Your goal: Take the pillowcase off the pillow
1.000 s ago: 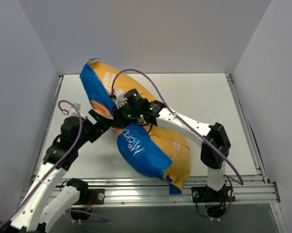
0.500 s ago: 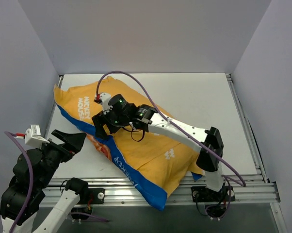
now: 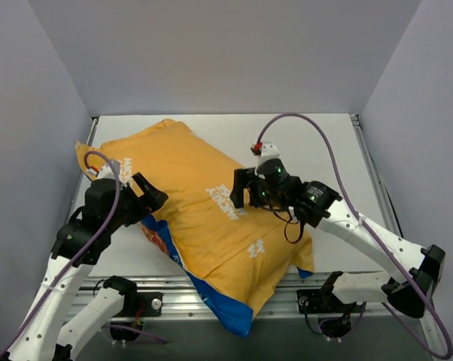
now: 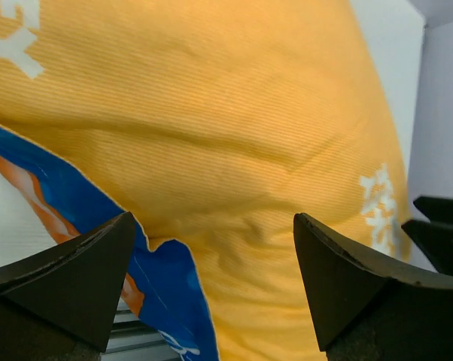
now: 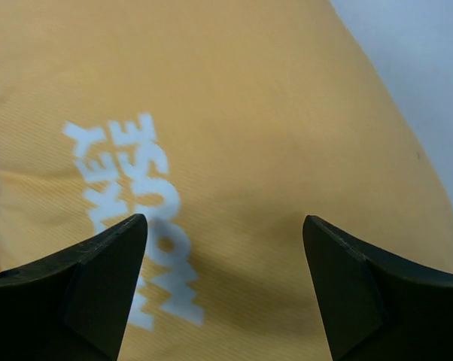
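The pillowcase (image 3: 196,203) lies stuffed and plump across the table, yellow-orange side with white lettering up. Its blue side shows only along the near edge (image 3: 219,301). The pillow is hidden inside it. My left gripper (image 3: 150,194) is open at the cover's left edge; in the left wrist view the orange cloth (image 4: 211,113) and a blue flap (image 4: 166,293) lie beyond the open gripper (image 4: 211,226). My right gripper (image 3: 241,197) hovers open over the lettering in the middle, and in the right wrist view the orange fabric (image 5: 249,98) lies under the empty gripper (image 5: 225,222).
The white table (image 3: 317,143) is boxed in by grey walls on the left, back and right. An aluminium rail (image 3: 287,289) runs along the near edge, and the cover's blue corner hangs over it. A purple cable (image 3: 317,128) loops above the right arm.
The right gripper opened and let go of the cover, then moved right. The bunched, raised pillowcase dropped with its orange side up. The left arm swung away and came back to the left edge.
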Controlling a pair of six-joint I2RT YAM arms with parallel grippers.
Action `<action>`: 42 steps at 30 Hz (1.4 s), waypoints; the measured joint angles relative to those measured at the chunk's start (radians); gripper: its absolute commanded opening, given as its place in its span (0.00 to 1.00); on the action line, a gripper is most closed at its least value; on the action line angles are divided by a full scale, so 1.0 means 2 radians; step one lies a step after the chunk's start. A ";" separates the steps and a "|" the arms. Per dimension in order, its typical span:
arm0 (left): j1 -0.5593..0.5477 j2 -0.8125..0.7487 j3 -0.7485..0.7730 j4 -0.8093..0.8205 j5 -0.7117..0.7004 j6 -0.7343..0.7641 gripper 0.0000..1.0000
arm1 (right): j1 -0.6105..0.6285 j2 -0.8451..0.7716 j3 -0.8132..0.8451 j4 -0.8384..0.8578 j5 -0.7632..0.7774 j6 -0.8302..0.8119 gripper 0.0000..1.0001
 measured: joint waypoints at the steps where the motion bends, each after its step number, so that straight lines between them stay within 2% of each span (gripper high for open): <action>1: 0.000 0.012 -0.015 0.014 0.004 -0.002 0.95 | 0.000 -0.014 -0.027 -0.007 0.001 0.012 0.79; 7: 0.000 0.022 -0.134 0.047 0.019 -0.046 0.94 | -0.002 -0.059 -0.135 0.043 0.001 0.066 0.78; 12: 0.016 -0.023 -0.202 0.086 0.018 -0.081 0.90 | -0.007 -0.002 -0.145 0.133 0.001 0.060 0.77; 17: 0.067 0.037 -0.214 0.167 0.043 -0.074 0.90 | -0.033 0.116 -0.069 0.180 0.009 0.008 0.77; 22: 0.103 0.138 -0.148 0.206 0.080 -0.036 0.89 | -0.079 0.193 0.031 0.204 0.007 -0.038 0.77; 25: 0.104 0.149 -0.113 0.203 0.097 -0.008 0.88 | -0.101 0.199 0.062 0.200 0.008 -0.053 0.78; 29: 0.100 0.120 -0.068 0.169 0.111 0.031 0.87 | -0.109 0.170 0.067 0.182 0.016 -0.062 0.78; 32: 0.079 0.083 -0.024 0.143 0.112 0.059 0.84 | -0.106 0.111 0.028 0.169 0.026 -0.056 0.78; 37: -0.009 0.054 0.049 0.147 0.096 0.105 0.83 | -0.106 -0.024 -0.060 0.131 0.060 -0.031 0.78; 42: -0.076 0.090 0.053 0.166 0.064 0.128 0.84 | -0.111 -0.111 -0.132 0.093 0.079 0.002 0.78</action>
